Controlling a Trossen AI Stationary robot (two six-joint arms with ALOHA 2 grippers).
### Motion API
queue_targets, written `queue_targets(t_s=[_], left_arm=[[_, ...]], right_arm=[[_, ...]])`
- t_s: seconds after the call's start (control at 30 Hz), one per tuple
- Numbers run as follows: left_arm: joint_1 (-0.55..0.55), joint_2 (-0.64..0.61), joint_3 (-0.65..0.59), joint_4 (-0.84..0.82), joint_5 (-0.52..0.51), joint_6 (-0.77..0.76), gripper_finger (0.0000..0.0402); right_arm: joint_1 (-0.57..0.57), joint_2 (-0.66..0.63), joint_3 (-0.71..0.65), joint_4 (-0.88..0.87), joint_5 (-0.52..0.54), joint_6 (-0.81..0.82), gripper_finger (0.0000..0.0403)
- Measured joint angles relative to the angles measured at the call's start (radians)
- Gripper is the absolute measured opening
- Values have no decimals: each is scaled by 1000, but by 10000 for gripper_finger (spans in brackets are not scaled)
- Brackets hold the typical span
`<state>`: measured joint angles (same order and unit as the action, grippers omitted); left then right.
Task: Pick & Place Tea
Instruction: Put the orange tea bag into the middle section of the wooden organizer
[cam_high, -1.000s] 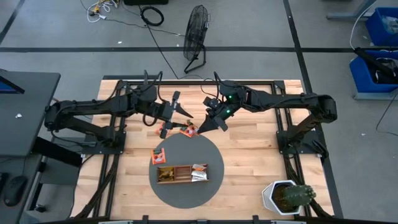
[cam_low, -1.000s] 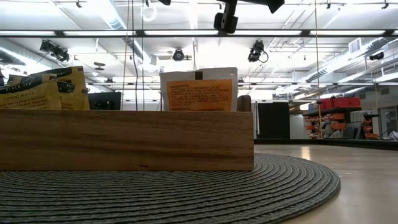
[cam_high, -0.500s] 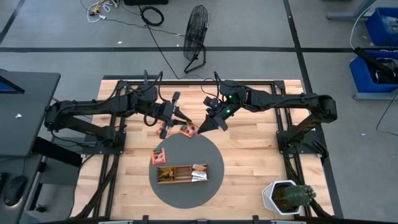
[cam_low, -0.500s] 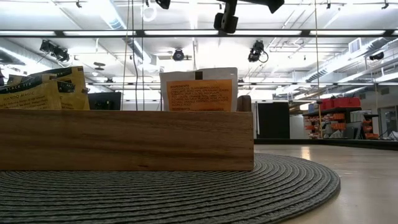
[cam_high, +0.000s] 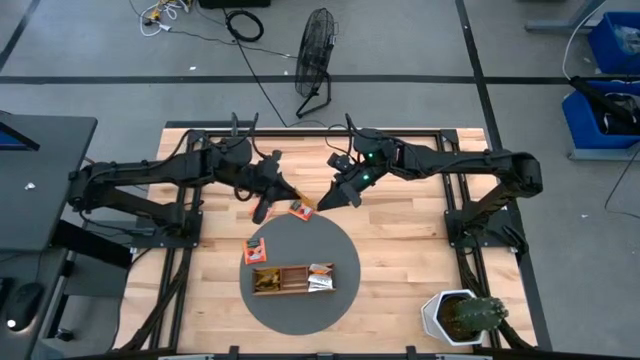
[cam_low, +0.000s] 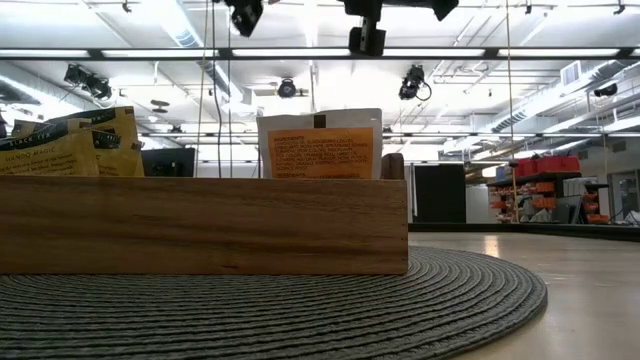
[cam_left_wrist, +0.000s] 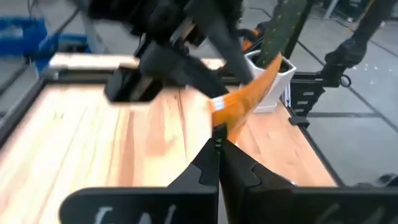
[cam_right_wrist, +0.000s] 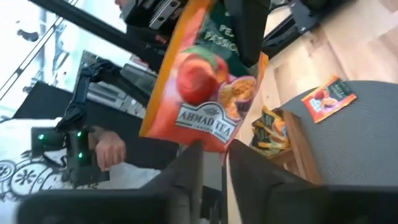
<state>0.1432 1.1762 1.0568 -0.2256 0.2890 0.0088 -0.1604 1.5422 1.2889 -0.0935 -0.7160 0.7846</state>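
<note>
High above the table, between the two arms, hangs an orange tea sachet (cam_right_wrist: 205, 87) printed with a peach. My left gripper (cam_left_wrist: 217, 146) (cam_high: 292, 194) is shut on it. My right gripper (cam_right_wrist: 214, 165) (cam_high: 322, 203) faces it from the other side, fingers a little apart, with the sachet's lower edge (cam_right_wrist: 219, 144) at the gap. Another orange sachet (cam_high: 257, 251) lies flat on the round grey mat (cam_high: 320, 235). The wooden tray (cam_high: 293, 279) stands on the mat with sachets upright in it. My left gripper pinches one end of the sachet (cam_left_wrist: 227, 115) between its two fingers. The sachet sticks out past the fingertips, bent, and is clear of the table. In the right wrist view a left finger (cam_right_wrist: 249, 31) lies across its upper part. My right gripper's fingers flank the lower edge; whether they touch it I cannot tell.
A white pot with a cactus (cam_high: 462, 316) stands at the table's near right corner. A floor fan (cam_high: 316, 60) is beyond the far edge. Bare wood lies to the mat's left and right.
My left gripper has rolled about its own line and shut: its fingers stood apart a second ago and now meet on the sachet. Neither hand has shifted its place.
</note>
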Motion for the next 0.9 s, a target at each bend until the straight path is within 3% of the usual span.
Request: queue_targets(t_s=[0.2, 0.37, 0.63, 0.9], left_arm=[[-5, -41, -2, -156, -34, -106, 2], [-36, -90, 1, -236, -96, -144, 1], [-134, -81, 134, -506, -234, -159, 1], [-231, -49, 159, -542, -347, -316, 1]], right_arm=[[26, -23, 1, -89, 96, -29, 149], [86, -26, 0, -155, 248, -37, 174], [225, -27, 0, -204, 521, 18, 168], [377, -27, 0, -299, 709, 112, 139]])
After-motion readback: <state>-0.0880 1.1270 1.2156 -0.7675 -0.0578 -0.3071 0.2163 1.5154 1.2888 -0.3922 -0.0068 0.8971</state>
